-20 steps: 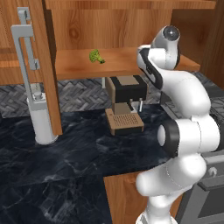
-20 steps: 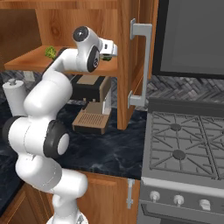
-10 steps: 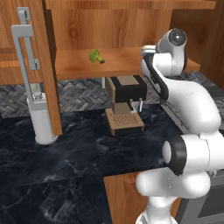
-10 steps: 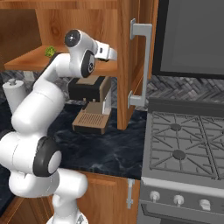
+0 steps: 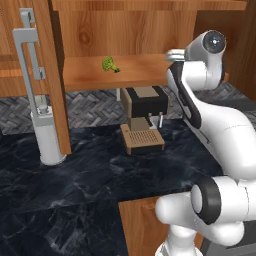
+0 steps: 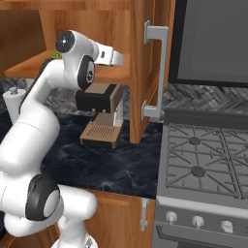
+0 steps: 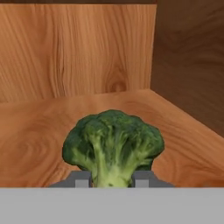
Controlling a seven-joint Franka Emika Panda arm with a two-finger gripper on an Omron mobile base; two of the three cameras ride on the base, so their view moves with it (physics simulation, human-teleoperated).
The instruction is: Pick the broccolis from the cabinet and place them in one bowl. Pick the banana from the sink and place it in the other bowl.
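Inside the open cabinet (image 5: 145, 30), one broccoli (image 7: 113, 144) is held upright over the right part of the wooden shelf (image 7: 39, 144). My gripper (image 7: 108, 178) is shut on this broccoli's pale stalk, one fingertip on each side. A second broccoli (image 5: 110, 64) lies further left on the same shelf (image 5: 140, 72), apart from my hand (image 5: 173, 56). From the right base view my hand (image 6: 112, 56) reaches into the cabinet behind its side wall, and a green bit of the second broccoli (image 6: 54, 54) peeks out behind my arm.
A brown coffee machine (image 5: 143, 119) stands on the dark marble counter (image 5: 90, 180) under the shelf. A white cylinder (image 5: 47, 140) stands beside the open cabinet door (image 5: 50, 75) with its grey bar handle (image 5: 27, 55). A stove (image 6: 208, 160) sits to the right.
My arm's elbow and upper links have swung to the right while the hand stays at the shelf's right end. The broccoli on the left of the shelf has not moved.
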